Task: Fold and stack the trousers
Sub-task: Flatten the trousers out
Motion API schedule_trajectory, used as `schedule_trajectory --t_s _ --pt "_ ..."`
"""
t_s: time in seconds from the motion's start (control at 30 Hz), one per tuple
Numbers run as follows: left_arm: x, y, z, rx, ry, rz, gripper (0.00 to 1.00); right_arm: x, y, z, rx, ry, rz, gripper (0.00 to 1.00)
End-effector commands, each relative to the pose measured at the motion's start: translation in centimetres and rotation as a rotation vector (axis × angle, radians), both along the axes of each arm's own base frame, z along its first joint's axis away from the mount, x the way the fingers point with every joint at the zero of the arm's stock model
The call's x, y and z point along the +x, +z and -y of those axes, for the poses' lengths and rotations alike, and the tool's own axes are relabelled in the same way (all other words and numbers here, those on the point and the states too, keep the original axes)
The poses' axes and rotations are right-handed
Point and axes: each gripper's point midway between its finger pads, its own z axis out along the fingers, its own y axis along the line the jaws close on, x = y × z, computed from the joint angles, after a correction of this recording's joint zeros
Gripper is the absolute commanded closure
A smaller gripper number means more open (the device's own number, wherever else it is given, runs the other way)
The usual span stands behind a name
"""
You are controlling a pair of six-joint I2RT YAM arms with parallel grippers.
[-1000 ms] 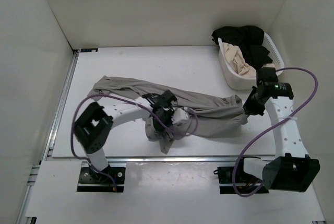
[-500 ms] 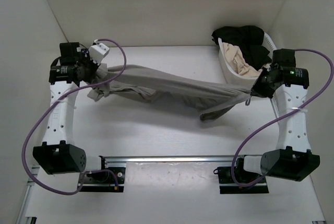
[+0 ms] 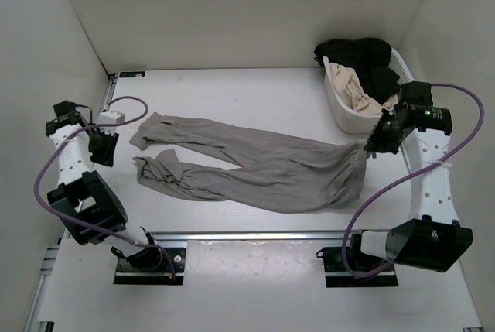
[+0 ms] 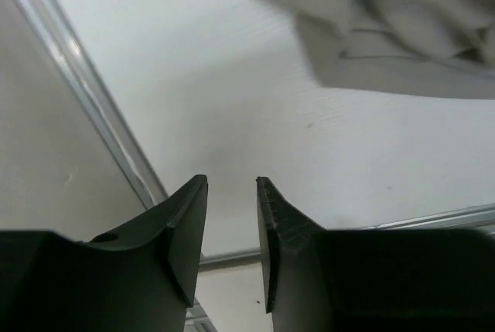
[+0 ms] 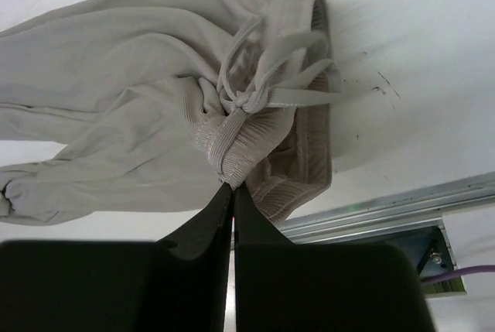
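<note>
trousers flat on desk, waistband end nearest basket, legs running away from it | right gripper jaws clamped on waistband, just beside basket; likely anchoring that end so cloth lies stretched | left gripper jaws slightly apart, empty, far side from basket, clear of cloth | fold not begun

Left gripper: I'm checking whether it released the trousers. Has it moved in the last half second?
Yes. The left gripper has pulled back off the trousers, out toward the left rail and nearer the table's front side.
</note>
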Motion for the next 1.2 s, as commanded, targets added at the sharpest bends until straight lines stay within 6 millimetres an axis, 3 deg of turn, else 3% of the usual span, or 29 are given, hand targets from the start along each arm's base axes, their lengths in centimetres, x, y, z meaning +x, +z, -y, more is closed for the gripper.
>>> schedule_trajectory --t_s 0.0,0.1,0.23,0.27,0.3,0.33,0.4,0.43,0.47,0.5,0.53,0.63,0.67,0.7,0.77,0.87,0.9,1.0,1.07,1.1,1.17 --pt "0.4 1.6 -3.5 0.043 0.026 0.044 0.57 1.1 1.4 -0.5 0.019 0.043 0.081 1.0" --pt "-0.1 0.7 -5.0 0.05 0.097 -0.011 0.83 0.6 0.9 -0.5 0.023 0.043 0.058 1.0" --pt "0.5 -0.5 -7.4 0.084 0.192 -0.035 0.86 0.2 0.1 0.0 -0.005 0.026 0.036 1.0" --pt "0.5 -0.3 -6.6 0.047 0.171 -0.035 0.82 -0.1 0.0 0.0 -0.005 0.026 0.035 1.0" --pt "0.7 -0.2 -3.6 -0.077 0.062 -0.024 0.54 -0.3 -0.5 -0.1 -0.003 0.026 0.02 1.0" --pt "1.1 0.4 -1.4 -0.133 -0.025 0.007 0.36 -0.5 -0.8 -0.1 -0.001 0.026 0.009 1.0" --pt "1.2 2.1 2.3 -0.143 -0.186 0.105 0.14 -0.6 -1.4 -0.3 0.009 0.03 -0.003 1.0" --pt "1.9 1.1 4.8 -0.127 -0.275 0.133 0.01 -0.7 -2.0 -0.4 0.019 0.034 -0.013 1.0" --pt "2.0 1.7 6.0 -0.082 -0.325 0.179 0.0 -0.6 -2.2 -0.5 0.024 0.025 -0.013 1.0" --pt "2.2 1.1 7.1 -0.06 -0.368 0.181 0.0 -0.8 -2.6 -0.7 0.037 0.03 -0.024 1.0" --pt "1.7 -0.8 9.2 -0.047 -0.441 0.133 0.0 -0.6 -2.7 -0.9 0.05 0.023 -0.019 1.0" --pt "2.7 -2.8 10.9 0.008 -0.506 0.101 0.0 -0.9 -3.6 -1.1 0.063 0.027 -0.04 1.0" --pt "2.7 -3.7 12.7 0.021 -0.573 0.081 0.0 -0.9 -3.8 -1.1 0.063 0.027 -0.039 1.0" --pt "4.1 -4.7 14.0 0.077 -0.618 0.098 0.0 -1.3 -4.5 -1.2 0.067 0.026 -0.061 1.0" --pt "4.4 -6.9 14.2 0.158 -0.648 0.06 0.0 -1.6 -5.1 -1.1 0.061 0.022 -0.079 1.0" --pt "5.0 -9.8 12.2 0.234 -0.611 -0.034 0.0 -2.0 -5.8 -0.9 0.05 0.016 -0.092 1.0" --pt "4.9 -10.3 11.6 0.238 -0.598 -0.055 0.02 -2.1 -5.6 -0.9 0.049 0.016 -0.083 1.0" --pt "3.9 -10.7 10.6 0.228 -0.583 -0.103 0.44 -2.6 -5.9 -0.2 0.009 -0.002 -0.098 1.0" --pt "3.6 -10.6 10.5 0.204 -0.561 -0.113 0.79 -2.8 -6.0 0.0 0.0 -0.006 -0.099 1.0" --pt "4.3 -10.0 9.6 0.204 -0.518 -0.096 0.86 -3.1 -6.1 0.4 -0.01 -0.022 -0.11 1.0" --pt "5.4 -8.5 8.4 0.198 -0.405 -0.065 0.86 -2.8 -5.8 1.1 -0.034 -0.042 -0.1 1.0"
